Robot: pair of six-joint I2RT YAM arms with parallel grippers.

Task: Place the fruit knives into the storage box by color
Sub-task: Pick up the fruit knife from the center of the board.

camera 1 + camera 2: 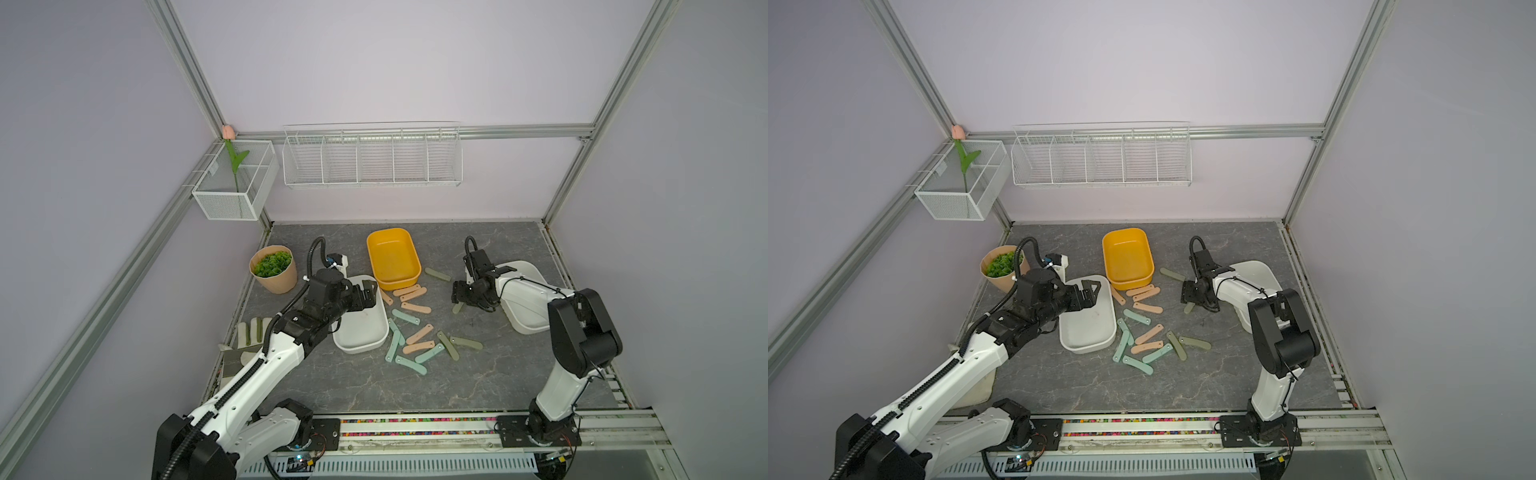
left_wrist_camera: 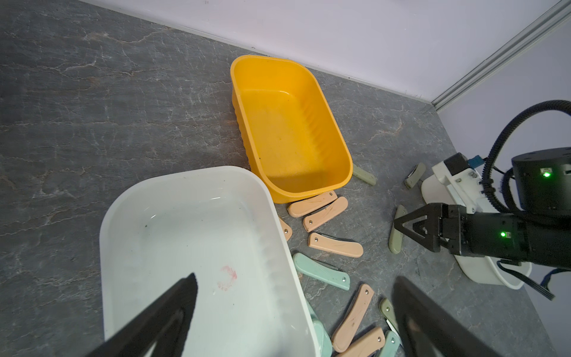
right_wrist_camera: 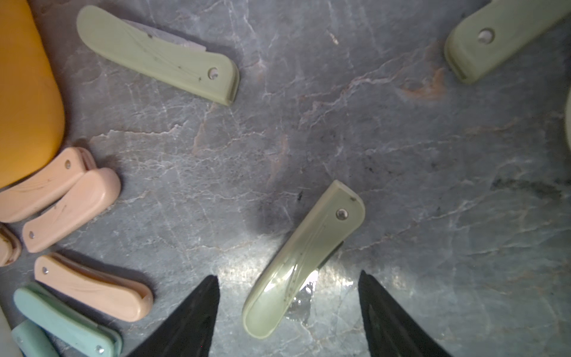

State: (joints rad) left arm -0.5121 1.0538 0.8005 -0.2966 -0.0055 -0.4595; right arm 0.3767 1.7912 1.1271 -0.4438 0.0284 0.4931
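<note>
— When you look from above, where do the arms stand?
— In both top views the left gripper (image 1: 368, 293) hangs over the far end of the white box (image 1: 360, 350), holding nothing. The right gripper (image 1: 459, 297) sits low over one olive knife (image 1: 457, 308) on the tabletop (image 1: 353, 386). Peach knives (image 1: 413, 293) and teal knives (image 1: 411, 365) lie loose on the stone beside the yellow box (image 1: 392, 257).
— Left wrist view?
— Fingers (image 2: 173, 309) spread wide above the white box, nothing between them.
— Right wrist view?
— Fingers (image 3: 197, 309) stand apart on either side of the olive knife's rounded end and touch neither edge. The knife lies flat on the tabletop.
</note>
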